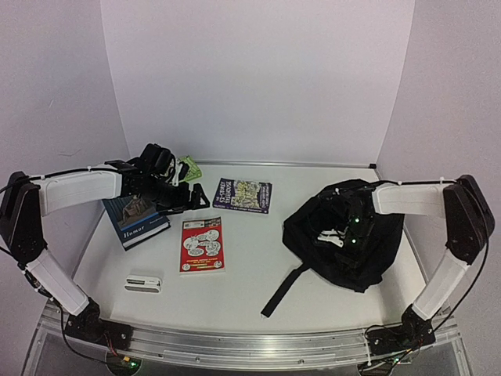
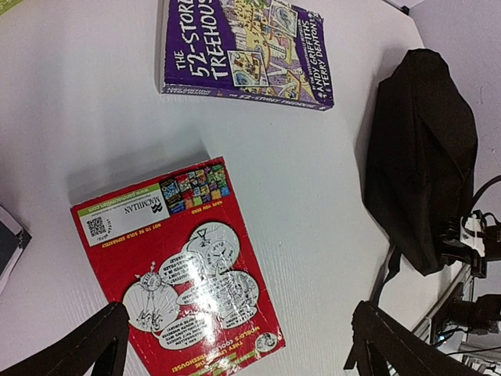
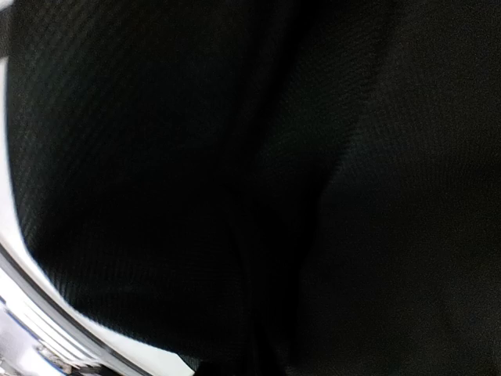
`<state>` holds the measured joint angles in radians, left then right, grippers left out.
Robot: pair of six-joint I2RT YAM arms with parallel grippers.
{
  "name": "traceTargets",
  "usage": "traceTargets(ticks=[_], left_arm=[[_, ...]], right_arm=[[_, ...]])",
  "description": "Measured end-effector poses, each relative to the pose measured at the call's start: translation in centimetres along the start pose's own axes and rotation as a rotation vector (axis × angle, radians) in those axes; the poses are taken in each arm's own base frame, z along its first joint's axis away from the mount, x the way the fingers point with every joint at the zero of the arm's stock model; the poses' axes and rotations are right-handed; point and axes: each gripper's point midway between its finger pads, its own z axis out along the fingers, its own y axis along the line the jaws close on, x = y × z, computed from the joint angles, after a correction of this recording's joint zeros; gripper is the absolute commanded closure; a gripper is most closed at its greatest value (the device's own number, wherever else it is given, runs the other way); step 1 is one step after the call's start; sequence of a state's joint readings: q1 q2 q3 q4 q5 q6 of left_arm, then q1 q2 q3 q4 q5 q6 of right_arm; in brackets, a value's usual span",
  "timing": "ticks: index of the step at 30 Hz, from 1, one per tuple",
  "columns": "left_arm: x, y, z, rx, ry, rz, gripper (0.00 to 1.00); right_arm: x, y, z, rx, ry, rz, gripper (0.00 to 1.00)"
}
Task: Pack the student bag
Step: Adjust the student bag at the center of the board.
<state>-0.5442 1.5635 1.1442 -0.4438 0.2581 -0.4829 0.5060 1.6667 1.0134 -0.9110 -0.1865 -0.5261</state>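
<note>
The student bag (image 1: 368, 262), a large black soft backpack, lies on the right side of the table, with one strap (image 1: 282, 291) trailing toward the front. It also shows at the right of the left wrist view (image 2: 423, 157) and fills the right wrist view (image 3: 235, 157). My right gripper (image 1: 333, 235) is pressed into the bag's left part. Its fingers are buried in the fabric. My left gripper (image 1: 188, 200) hangs open above the table on the left, over a red book (image 2: 180, 266), with nothing between its fingers (image 2: 383, 345).
A red book (image 1: 203, 244) lies left of centre and a purple book (image 1: 243, 195) behind it. A blue book (image 1: 135, 219) sits under the left arm, a green item (image 1: 188, 168) at the back, and a small white case (image 1: 143, 282) near the front left.
</note>
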Motion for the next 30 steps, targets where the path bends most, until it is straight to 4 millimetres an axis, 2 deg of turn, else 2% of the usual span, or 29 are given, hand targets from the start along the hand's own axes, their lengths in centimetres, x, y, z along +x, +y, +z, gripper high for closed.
traceTargets(ticks=[4,7,8,10,11,13,15,17,18,19,22,25,27,30], left_arm=[[-0.1,-0.2,0.0,0.008,-0.004,-0.013,0.0],[-0.3,-0.5,0.0,0.025,-0.008,-0.018,0.0],[-0.3,-0.7,0.0,0.033,-0.009,-0.019,0.0],[-0.4,-0.8,0.0,0.042,-0.011,-0.024,0.0],[-0.4,-0.9,0.0,0.047,-0.011,-0.027,0.0],[-0.4,-1.2,0.1,0.058,-0.011,-0.029,0.0],[-0.4,-1.7,0.3,0.075,-0.011,-0.023,0.0],[0.0,-2.7,1.1,0.094,0.0,-0.005,0.0],[0.3,-3.3,1.6,0.103,0.009,0.008,0.0],[0.7,-4.0,2.3,0.112,0.024,0.022,0.0],[1.9,-7.1,5.1,0.148,0.075,0.077,0.0],[2.8,-10.3,8.1,0.191,0.112,0.121,0.0],[3.4,-11.6,9.5,0.211,0.131,0.127,0.0],[3.2,-14.2,11.9,0.252,0.131,0.132,0.0]], right_arm=[[-4.5,-0.2,-1.1,-0.069,-0.084,0.057,1.0],[-8.8,-1.0,-3.0,-0.098,-0.184,0.108,0.97],[-10.3,-1.3,-3.8,-0.104,-0.223,0.124,0.89],[-12.6,-1.7,-5.1,-0.12,-0.291,0.154,0.58],[-13.6,-1.7,-5.9,-0.138,-0.325,0.166,0.36],[-14.7,-1.4,-7.2,-0.168,-0.368,0.178,0.14],[-15.5,-1.6,-8.7,-0.19,-0.408,0.191,0.02],[-15.8,-2.8,-10.2,-0.197,-0.453,0.222,0.02],[-15.7,-3.9,-11.2,-0.194,-0.478,0.248,0.02],[-15.4,-6.0,-12.3,-0.169,-0.505,0.29,0.02],[-13.2,-13.1,-15.4,-0.029,-0.577,0.412,0.02],[-9.8,-20.9,-17.4,0.167,-0.581,0.532,0.02],[-8.3,-24.6,-17.4,0.244,-0.562,0.591,0.02],[-6.1,-29.5,-15.5,0.296,-0.51,0.678,0.02]])
